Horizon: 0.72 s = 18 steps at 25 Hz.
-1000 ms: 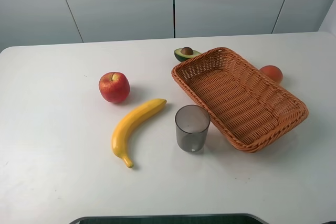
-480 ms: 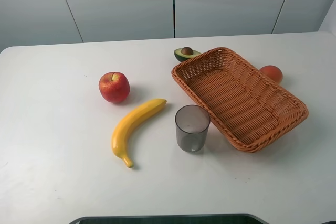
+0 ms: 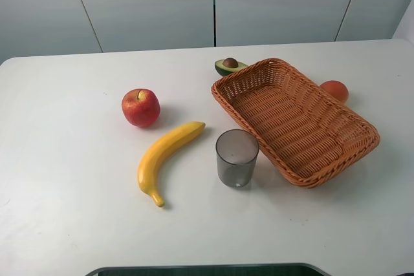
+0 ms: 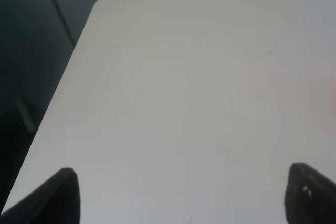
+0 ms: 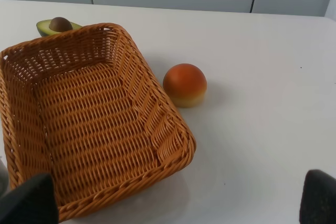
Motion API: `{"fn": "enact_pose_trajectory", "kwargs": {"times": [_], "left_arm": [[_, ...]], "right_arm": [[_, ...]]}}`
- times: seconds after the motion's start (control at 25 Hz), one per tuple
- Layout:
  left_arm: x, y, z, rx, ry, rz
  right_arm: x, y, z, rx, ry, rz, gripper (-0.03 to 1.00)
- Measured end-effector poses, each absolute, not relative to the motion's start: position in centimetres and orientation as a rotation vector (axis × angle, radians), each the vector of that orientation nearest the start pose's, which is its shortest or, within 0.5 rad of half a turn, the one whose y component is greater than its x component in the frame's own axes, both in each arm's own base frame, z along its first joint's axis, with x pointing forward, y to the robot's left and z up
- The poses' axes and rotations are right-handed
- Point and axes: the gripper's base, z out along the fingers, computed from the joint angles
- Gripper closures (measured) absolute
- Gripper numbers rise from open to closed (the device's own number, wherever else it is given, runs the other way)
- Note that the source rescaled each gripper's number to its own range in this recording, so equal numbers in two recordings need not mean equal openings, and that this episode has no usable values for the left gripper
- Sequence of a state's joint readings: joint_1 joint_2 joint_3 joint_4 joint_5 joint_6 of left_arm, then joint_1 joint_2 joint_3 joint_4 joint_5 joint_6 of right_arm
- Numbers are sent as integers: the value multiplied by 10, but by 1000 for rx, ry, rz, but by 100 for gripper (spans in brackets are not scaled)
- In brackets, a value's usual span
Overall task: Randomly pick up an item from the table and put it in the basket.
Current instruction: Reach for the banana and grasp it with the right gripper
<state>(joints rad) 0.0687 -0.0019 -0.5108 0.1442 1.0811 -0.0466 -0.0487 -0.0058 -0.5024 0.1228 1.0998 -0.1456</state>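
Note:
A long curved yellow banana [image 3: 165,159] lies on the white table [image 3: 65,179] left of centre, apart from everything. The orange-brown wicker basket [image 3: 294,121] stands empty at the right; it also shows in the right wrist view [image 5: 84,124]. Neither gripper shows in the exterior high view. My left gripper [image 4: 181,198] is open and empty over bare table near its left corner. My right gripper [image 5: 173,203] is open and empty, on the near side of the basket. The banana is out of both wrist views.
A red apple [image 3: 140,107] sits beyond the banana. A translucent grey cup [image 3: 237,158] stands between banana and basket. An avocado half [image 3: 229,66] lies behind the basket's far corner. An orange round fruit [image 3: 334,90] sits by the basket's right side [image 5: 185,84].

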Motion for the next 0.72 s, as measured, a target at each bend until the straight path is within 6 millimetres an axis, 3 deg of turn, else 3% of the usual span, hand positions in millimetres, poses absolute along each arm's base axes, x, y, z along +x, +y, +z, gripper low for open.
{"fn": "enact_pose_trajectory", "kwargs": {"times": [0.16, 0.32, 0.52, 0.72], "left_arm": [[-9, 11, 279, -128, 2045, 186], [-9, 11, 279, -128, 2045, 186], [-9, 11, 279, -128, 2045, 186], [-9, 11, 279, -128, 2045, 186]], "right_arm": [[-8, 10, 277, -110, 2070, 29, -3], [5, 10, 298, -109, 2128, 35, -3], [46, 8, 329, -105, 2261, 53, -3], [89, 8, 333, -92, 2391, 113, -3]]}}
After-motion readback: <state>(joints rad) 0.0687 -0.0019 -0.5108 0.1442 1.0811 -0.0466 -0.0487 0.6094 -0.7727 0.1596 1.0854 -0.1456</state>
